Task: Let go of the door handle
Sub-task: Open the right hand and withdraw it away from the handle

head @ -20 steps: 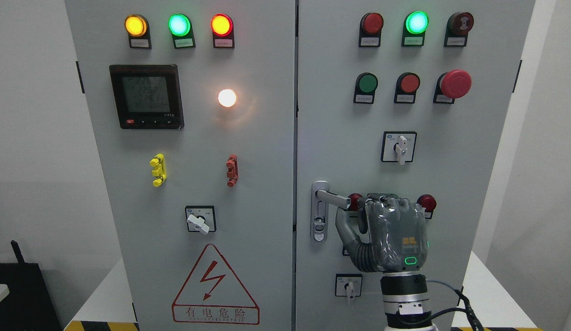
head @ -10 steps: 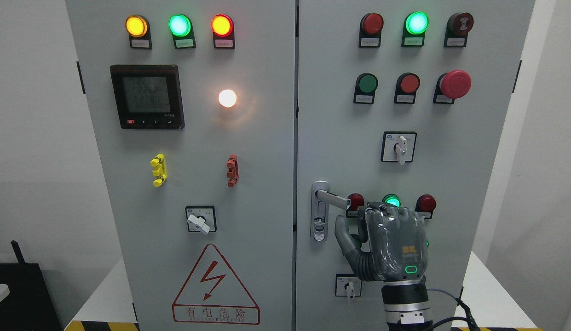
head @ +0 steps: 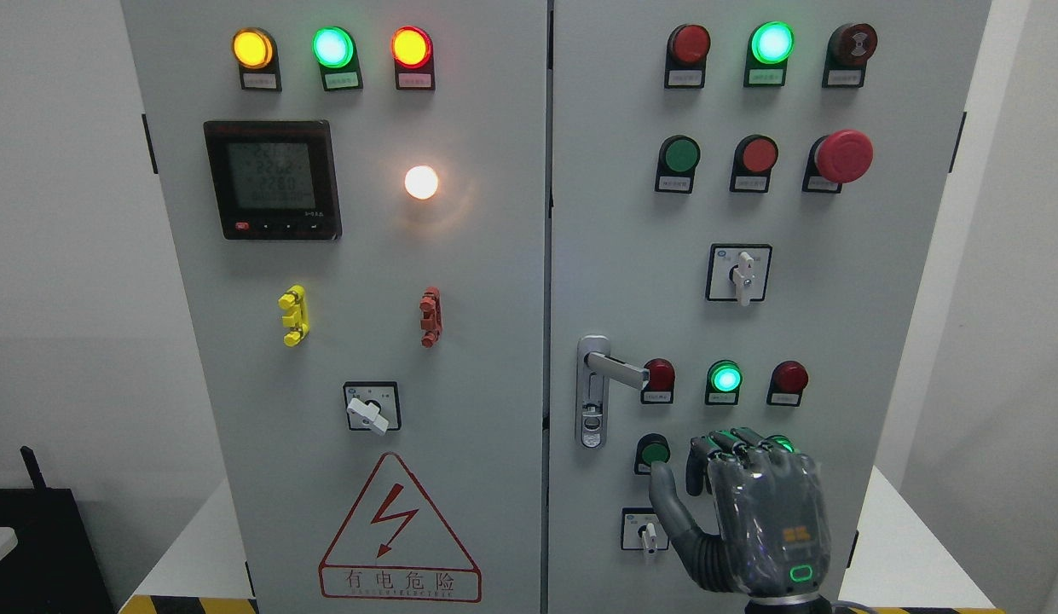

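The silver door handle [head: 615, 368] sits on the right cabinet door [head: 631, 256], its lever pointing right and swung out from its lock plate [head: 590, 418]. My right hand [head: 733, 495] is below and to the right of the handle, clear of it, with fingers loosely curled and holding nothing. Its back faces the camera, in front of the lower buttons. The left arm does not show.
The grey cabinet has two doors with lit lamps [head: 772, 43], push buttons [head: 680, 155], a red emergency stop [head: 844, 155], rotary switches [head: 740, 273] and a meter [head: 271, 177]. A green lamp [head: 725, 378] glows right of the handle. A switch [head: 646, 530] sits left of the hand.
My right hand has let go of the lever's end and dropped down and slightly right, uncovering the green lamp and red buttons. The handle stays swung out.
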